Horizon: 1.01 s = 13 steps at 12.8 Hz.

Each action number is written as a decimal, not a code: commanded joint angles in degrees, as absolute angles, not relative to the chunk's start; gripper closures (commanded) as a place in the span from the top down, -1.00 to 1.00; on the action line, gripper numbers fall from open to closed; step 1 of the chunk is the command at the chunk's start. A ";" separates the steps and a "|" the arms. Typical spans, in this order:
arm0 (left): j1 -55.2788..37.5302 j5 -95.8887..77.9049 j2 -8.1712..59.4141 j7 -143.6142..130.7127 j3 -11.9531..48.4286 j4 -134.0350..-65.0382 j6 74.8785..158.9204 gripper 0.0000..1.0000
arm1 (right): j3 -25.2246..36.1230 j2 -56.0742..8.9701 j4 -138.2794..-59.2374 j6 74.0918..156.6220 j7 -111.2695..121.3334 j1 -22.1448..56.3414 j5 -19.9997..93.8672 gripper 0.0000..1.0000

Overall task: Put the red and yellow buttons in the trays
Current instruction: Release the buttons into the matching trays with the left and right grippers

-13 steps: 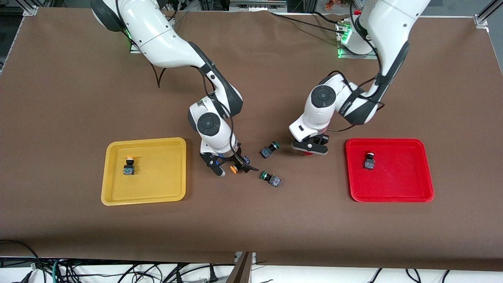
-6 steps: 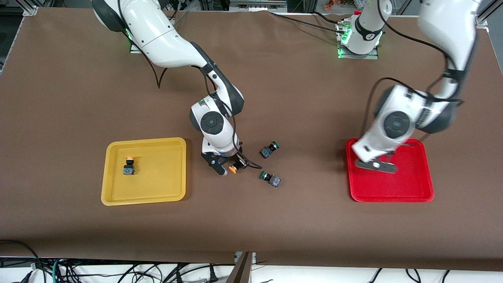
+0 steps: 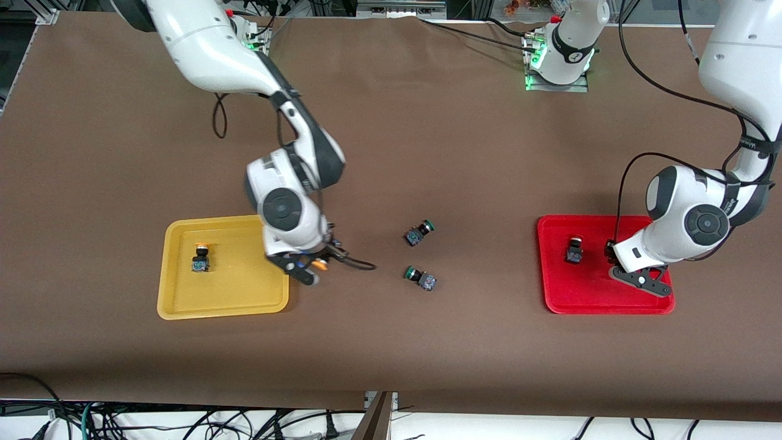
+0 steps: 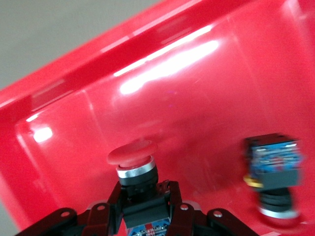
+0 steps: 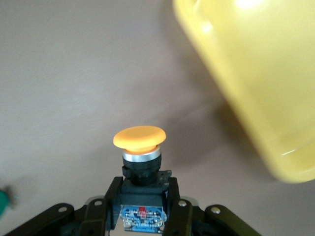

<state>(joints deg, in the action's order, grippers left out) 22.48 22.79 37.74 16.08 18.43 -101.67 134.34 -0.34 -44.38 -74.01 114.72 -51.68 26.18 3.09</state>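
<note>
My right gripper (image 3: pixel 313 269) is shut on a yellow-capped button (image 3: pixel 318 264) and holds it well above the table beside the yellow tray (image 3: pixel 223 305). In the right wrist view the button (image 5: pixel 140 147) sits between the gripper's (image 5: pixel 142 199) fingers, with the yellow tray (image 5: pixel 256 73) close by. Another yellow button (image 3: pixel 200 256) lies in that tray. My left gripper (image 3: pixel 613 256) is over the red tray (image 3: pixel 605 305). In the left wrist view it (image 4: pixel 145 199) is shut on a red-capped button (image 4: pixel 134 164) low over the tray's floor (image 4: pixel 197 98). A second red button (image 3: pixel 573 250) lies in the tray, and it also shows in the left wrist view (image 4: pixel 273 177).
Two green-capped buttons (image 3: pixel 418 232) (image 3: pixel 420 277) lie on the brown table between the trays, one nearer to the front camera than the other. A black cable loops from the right gripper toward them.
My right gripper has carried the yellow button from the table's middle to the yellow tray's edge. My left gripper has moved with the red button over the red tray toward the left arm's end.
</note>
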 commanded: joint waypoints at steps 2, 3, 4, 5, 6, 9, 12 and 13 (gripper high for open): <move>25.49 21.55 37.54 20.48 21.09 -99.67 133.95 1.00 | -0.88 -42.98 -76.98 107.59 -32.13 18.65 3.25 -0.76; 25.49 17.18 34.83 20.22 21.70 -99.58 130.64 1.00 | -0.88 -42.98 -78.04 107.58 -28.08 16.81 3.16 -0.76; 25.31 12.35 31.50 19.95 21.88 -98.97 125.99 1.00 | -0.88 -43.24 -79.00 107.84 -24.30 15.05 2.82 -0.76; 25.23 9.17 27.81 19.86 21.88 -97.75 120.47 1.00 | -0.88 -43.50 -79.88 108.45 -20.26 13.20 2.73 -0.76; 25.22 7.75 24.47 19.60 21.88 -95.99 114.75 1.00 | -0.97 -43.77 -80.59 109.15 -17.34 11.44 3.16 -0.74; 24.88 7.12 18.56 14.62 22.84 -87.57 96.22 1.00 | -0.97 -44.65 -83.40 113.28 -16.44 10.98 3.16 -0.22; 24.79 7.56 17.40 4.51 27.93 -76.24 79.24 1.00 | -0.88 -43.77 -82.79 112.33 -15.47 10.46 2.73 1.00; 24.70 7.91 17.14 3.44 28.91 -74.20 77.54 1.00 | -0.79 -41.86 -82.71 110.85 -14.16 9.94 2.38 1.00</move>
